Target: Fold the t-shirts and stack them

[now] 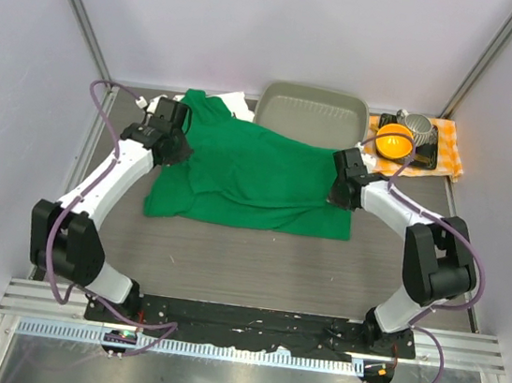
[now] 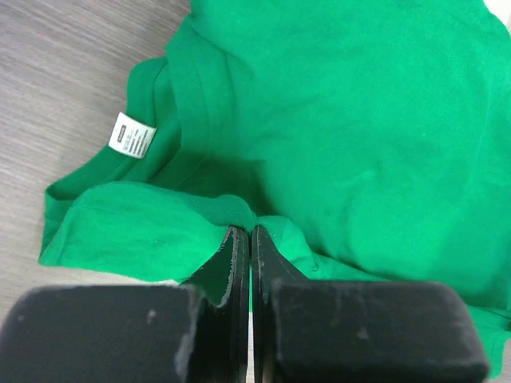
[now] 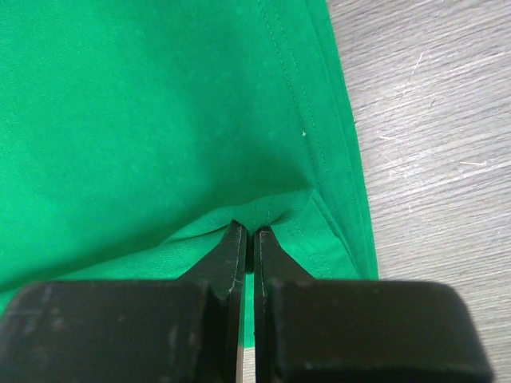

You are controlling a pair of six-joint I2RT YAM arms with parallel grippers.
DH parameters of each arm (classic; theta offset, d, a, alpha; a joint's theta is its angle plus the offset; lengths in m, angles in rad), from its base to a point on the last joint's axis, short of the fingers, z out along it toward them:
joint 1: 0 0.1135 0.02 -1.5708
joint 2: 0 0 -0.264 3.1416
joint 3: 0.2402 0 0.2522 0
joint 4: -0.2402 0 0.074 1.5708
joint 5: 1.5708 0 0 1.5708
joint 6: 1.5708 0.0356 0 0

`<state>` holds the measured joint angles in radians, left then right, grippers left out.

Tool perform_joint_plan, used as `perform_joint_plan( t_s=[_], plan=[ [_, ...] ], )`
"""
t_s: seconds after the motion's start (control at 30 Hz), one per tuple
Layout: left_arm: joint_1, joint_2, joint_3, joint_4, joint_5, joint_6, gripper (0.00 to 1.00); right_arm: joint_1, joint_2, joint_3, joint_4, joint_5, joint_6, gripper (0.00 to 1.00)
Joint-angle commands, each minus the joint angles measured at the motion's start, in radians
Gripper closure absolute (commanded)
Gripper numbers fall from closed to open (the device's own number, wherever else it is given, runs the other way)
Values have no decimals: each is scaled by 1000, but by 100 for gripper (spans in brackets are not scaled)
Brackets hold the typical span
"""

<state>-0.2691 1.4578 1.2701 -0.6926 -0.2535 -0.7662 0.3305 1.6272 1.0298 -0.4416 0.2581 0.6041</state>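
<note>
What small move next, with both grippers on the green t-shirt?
Probably open both grippers, together. The left gripper is shut on the green t-shirt near its collar, the right gripper on a hem, and the shirt lies folded over, so letting go finishes the fold.

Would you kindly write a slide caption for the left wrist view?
Left claw pinching a fold of the green t-shirt near its collar, white neck label showing.

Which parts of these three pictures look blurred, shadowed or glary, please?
Top view: even light, sharp, with glare on the metal rail along the near edge. Left wrist view: the left gripper is soft up close, the green t-shirt sharp, shadowed at its folds. Right wrist view: the right gripper likewise, stitching crisp.
</note>
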Motion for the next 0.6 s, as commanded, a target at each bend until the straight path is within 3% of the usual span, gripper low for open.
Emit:
perform_joint_plan(
  t_s=[0.0,0.23,0.27,0.3,0.33,0.37,0.43,0.57],
  plan=[
    [7,79,64,77,33,47,100,-10,22,55,34,10,10,99],
    [31,237,169,93,42,82,100,-21,98,104,40,41,17,99],
    [34,251,178,99,39,87,92,-22,108,110,34,53,17,73],
    [39,263,198,91,34,90,78,-22,118,115,32,67,19,56],
    [44,275,212,87,-2,93,56,-21,117,121,35,91,17,41],
    [44,274,225,85,-27,94,27,-21,111,119,47,101,13,14],
    [44,233,244,68,-55,94,4,-15,44,95,75,116,8,5],
    [-7,34,161,55,-88,84,0,60,-128,49,70,190,-10,3]
  ],
)
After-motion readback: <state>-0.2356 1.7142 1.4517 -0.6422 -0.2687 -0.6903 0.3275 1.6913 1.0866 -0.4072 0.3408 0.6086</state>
